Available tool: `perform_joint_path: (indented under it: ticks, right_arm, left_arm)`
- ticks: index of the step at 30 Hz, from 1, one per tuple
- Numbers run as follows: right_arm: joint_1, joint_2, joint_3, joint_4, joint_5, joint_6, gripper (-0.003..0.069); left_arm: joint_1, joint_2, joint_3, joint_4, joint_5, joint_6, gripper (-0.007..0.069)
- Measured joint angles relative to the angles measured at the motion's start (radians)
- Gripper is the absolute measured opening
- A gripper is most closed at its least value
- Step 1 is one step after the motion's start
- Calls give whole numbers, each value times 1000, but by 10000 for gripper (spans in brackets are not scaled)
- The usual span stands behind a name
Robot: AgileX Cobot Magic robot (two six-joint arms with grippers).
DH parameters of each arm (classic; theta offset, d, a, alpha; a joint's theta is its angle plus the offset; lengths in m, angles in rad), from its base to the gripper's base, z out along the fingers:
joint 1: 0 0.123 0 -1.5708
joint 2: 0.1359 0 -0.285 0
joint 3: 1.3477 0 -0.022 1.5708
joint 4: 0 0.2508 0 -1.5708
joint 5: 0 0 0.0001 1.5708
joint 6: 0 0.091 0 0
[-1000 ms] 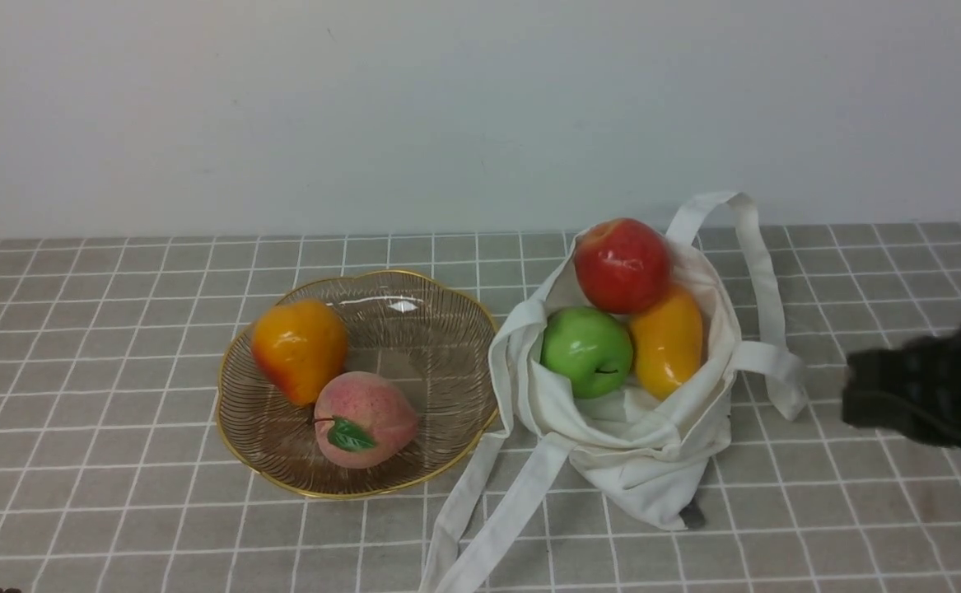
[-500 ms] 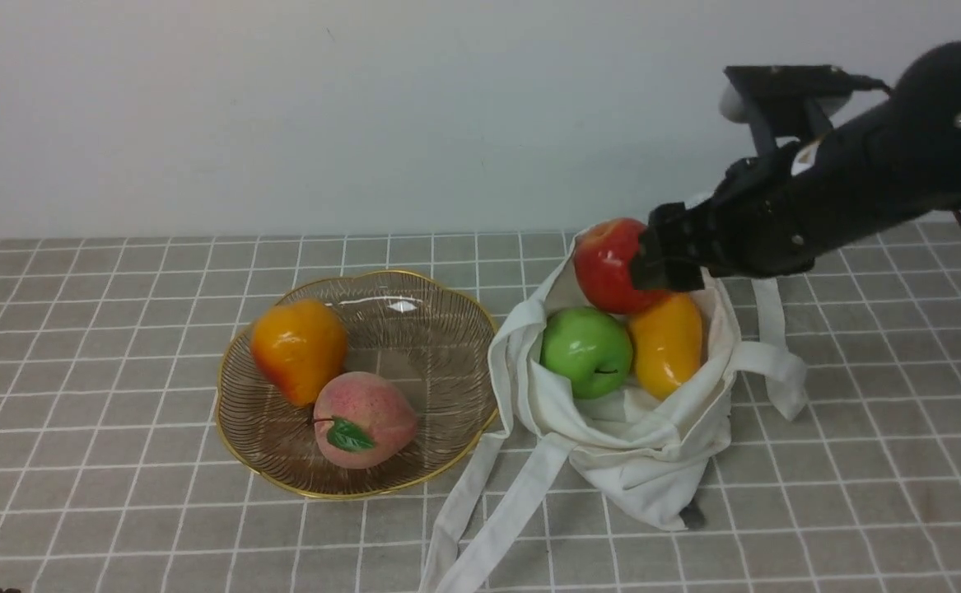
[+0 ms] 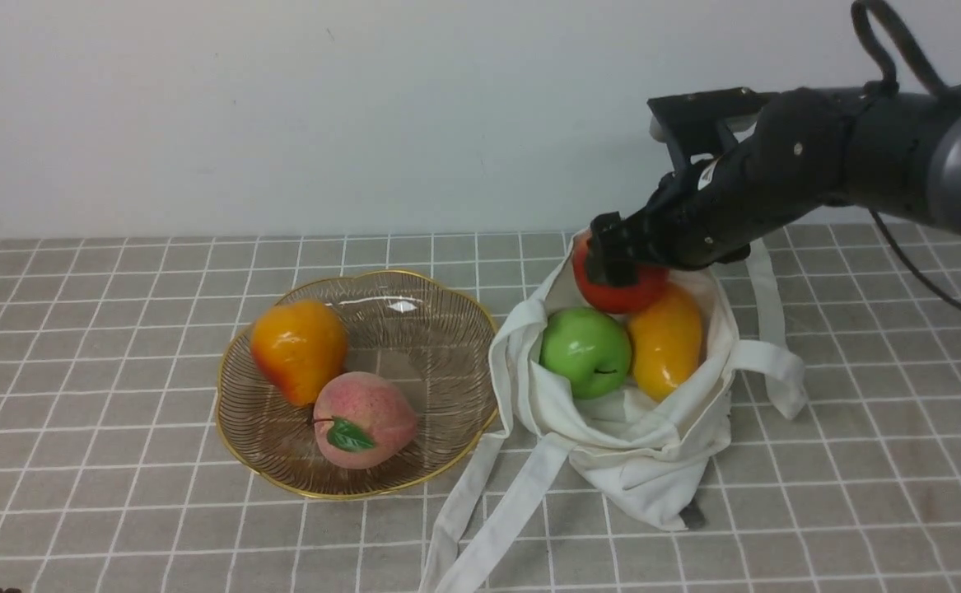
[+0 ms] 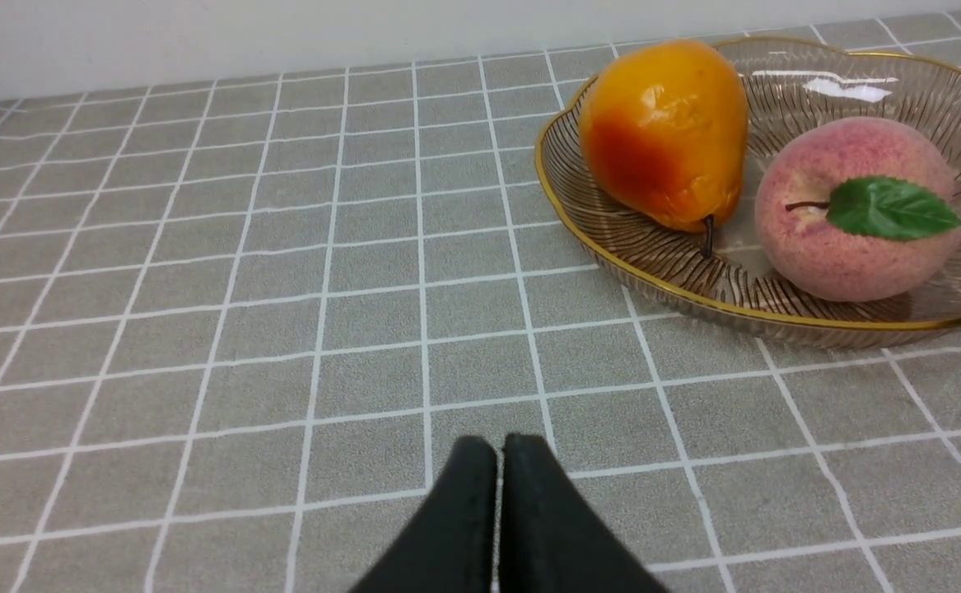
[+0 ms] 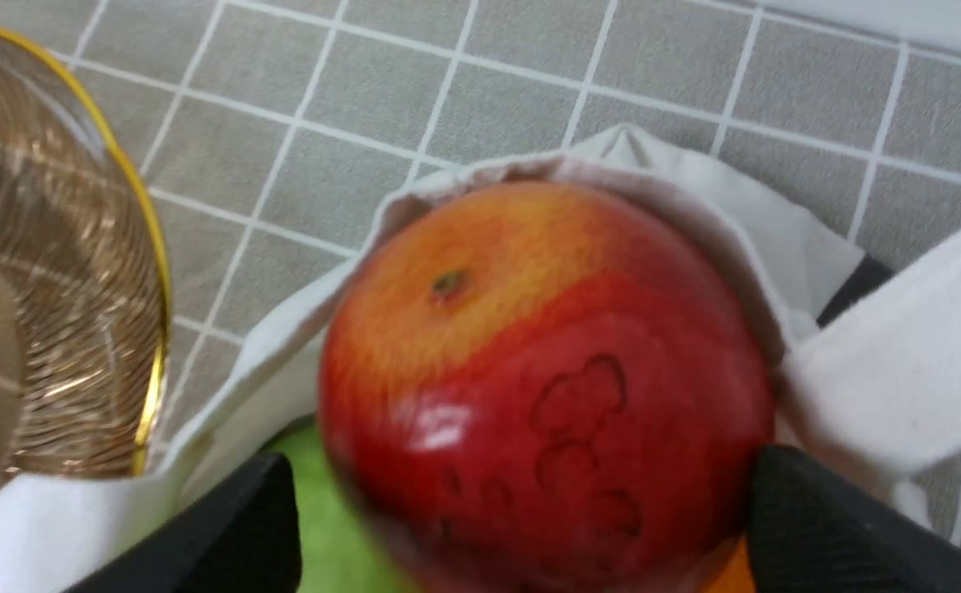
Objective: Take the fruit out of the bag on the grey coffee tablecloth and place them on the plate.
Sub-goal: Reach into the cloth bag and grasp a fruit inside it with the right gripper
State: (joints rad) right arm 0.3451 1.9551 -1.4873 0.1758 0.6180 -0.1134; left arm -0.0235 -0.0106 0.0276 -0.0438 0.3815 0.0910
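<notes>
While the right gripper (image 3: 616,259) is over the open mouth of the bag (image 3: 653,461), its jaws stand wide with the red apple (image 3: 622,294) between them. In the right wrist view one finger (image 5: 826,527) lies against the apple's side. The other finger (image 5: 225,535) is just apart from it, with a sliver of the green apple (image 3: 585,350) showing in the gap. The green apple and the mango (image 3: 666,342) lie side by side in the bag just below the jaws, on the robot's side of the red apple. The plate (image 3: 233,428) sits on the grey coffee tablecloth (image 3: 118,329) to the left of these jaws, just beside the bag, holding a pear (image 3: 299,350) and a peach (image 3: 363,420). The left gripper (image 4: 498,449) has its jaws pressed together on nothing, low over bare cloth, with the plate beyond its tips.
</notes>
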Motion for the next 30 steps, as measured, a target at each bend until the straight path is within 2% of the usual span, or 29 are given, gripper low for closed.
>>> perform_joint_path:
  ticks: [8,30]
  right_arm:
    - [0,23,0,-49,-50,0,691]
    - [0,56,-3,-50,-66,-9,691]
  left_arm:
    - [0,0,0,0,0,0,-8]
    - [0,0,0,0,0,0,-8]
